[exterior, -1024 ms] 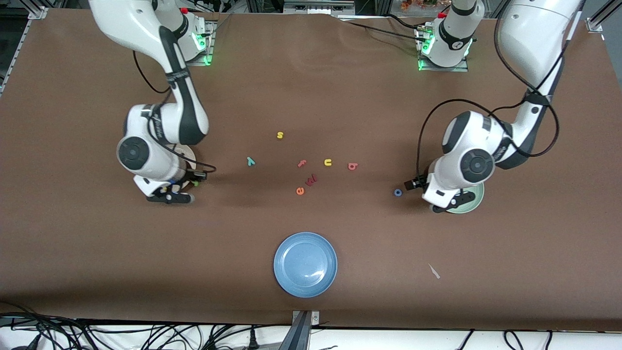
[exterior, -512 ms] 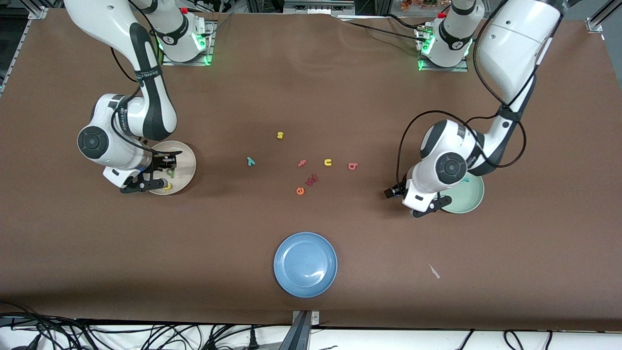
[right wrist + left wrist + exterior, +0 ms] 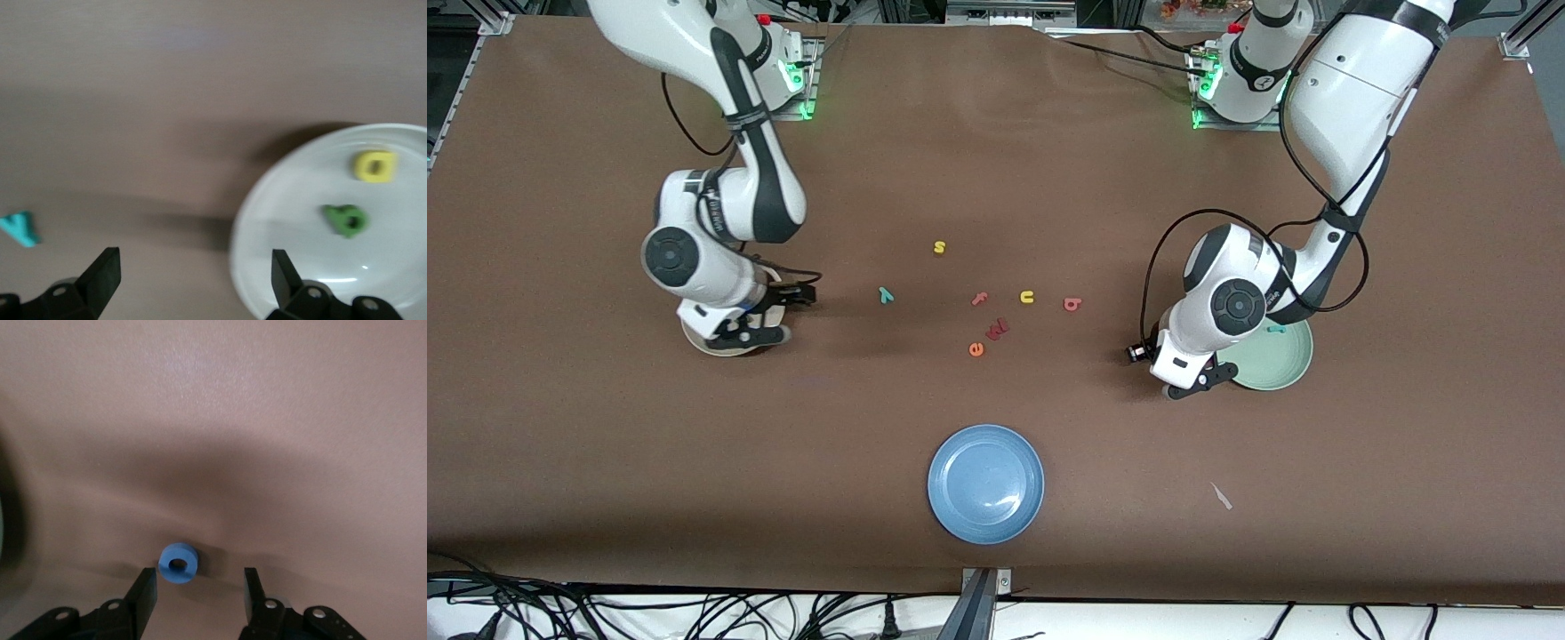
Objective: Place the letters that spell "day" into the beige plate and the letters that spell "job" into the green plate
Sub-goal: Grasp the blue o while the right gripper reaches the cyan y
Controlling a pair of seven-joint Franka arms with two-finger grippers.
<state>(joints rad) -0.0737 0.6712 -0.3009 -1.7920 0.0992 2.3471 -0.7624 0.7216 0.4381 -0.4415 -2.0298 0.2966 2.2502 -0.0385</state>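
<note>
The blue "o" (image 3: 177, 562) is lying flat on the table just beside the green plate (image 3: 1285, 369), toward the middle of the table, and I'm bringing the left gripper (image 3: 199, 580) down around it. The fingers are apart, nothing gripped yet. The ring is sitting off-centre between them, close against one finger (image 3: 145, 587). That's my worry: as the jaws come in, the nearer finger is likely going to shove it sideways, or pinch its edge so it tips or pops out. I can't tell how low the tips are; too high and they're closing on air.

In the green plate only the teal "j" (image 3: 1277, 329) is showing — the pinkish "b" (image 3: 1072, 304) is waiting out among the spare letters.

At the right arm's end, the green "d" (image 3: 347, 220) and yellow "a" (image 3: 375, 166) are lying in the beige plate (image 3: 293, 267). The right gripper (image 3: 193, 260) is hanging over the plate's rim, wide open and empty. The teal "y" (image 3: 20, 228) is well apart from it on the table — a tiny letter, easy to misjudge.
</note>
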